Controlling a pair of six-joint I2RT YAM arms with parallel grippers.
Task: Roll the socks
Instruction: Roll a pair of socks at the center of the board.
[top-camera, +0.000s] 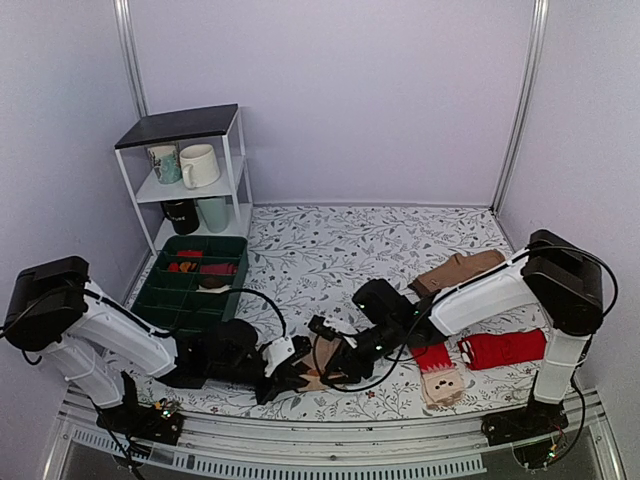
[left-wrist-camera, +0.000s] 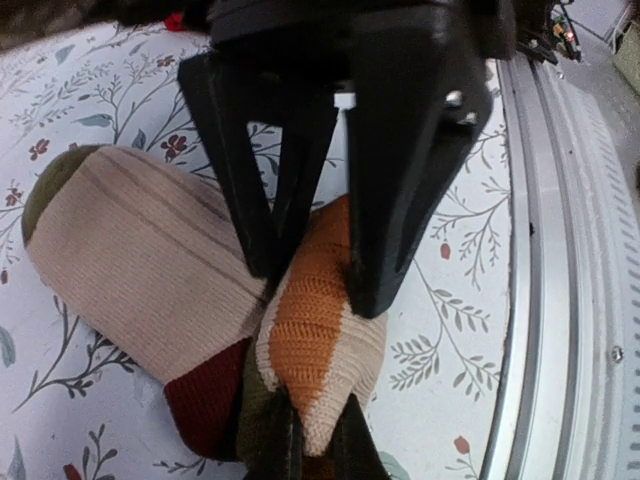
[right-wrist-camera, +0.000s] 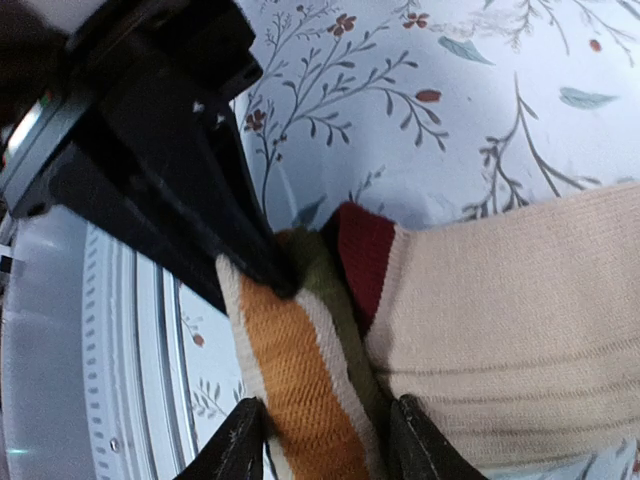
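Note:
A beige sock (left-wrist-camera: 140, 260) with orange, dark red and olive bands lies on the floral table near the front edge. It also shows in the top view (top-camera: 322, 377) and the right wrist view (right-wrist-camera: 510, 300). My left gripper (left-wrist-camera: 312, 440) is shut on the folded orange-banded end (left-wrist-camera: 305, 320). My right gripper (right-wrist-camera: 328, 440) is opening at the same end from the opposite side, and its black fingers (left-wrist-camera: 400, 180) fill the left wrist view. In the top view the left gripper (top-camera: 290, 372) and right gripper (top-camera: 335, 355) meet over the sock.
A brown sock (top-camera: 458, 270), a red sock (top-camera: 505, 348) and a red-and-beige sock with a face (top-camera: 440, 378) lie at the right. A green divided bin (top-camera: 165, 295) and a white shelf (top-camera: 180, 128) with mugs stand at the back left. The metal table rail (left-wrist-camera: 560, 300) runs close by.

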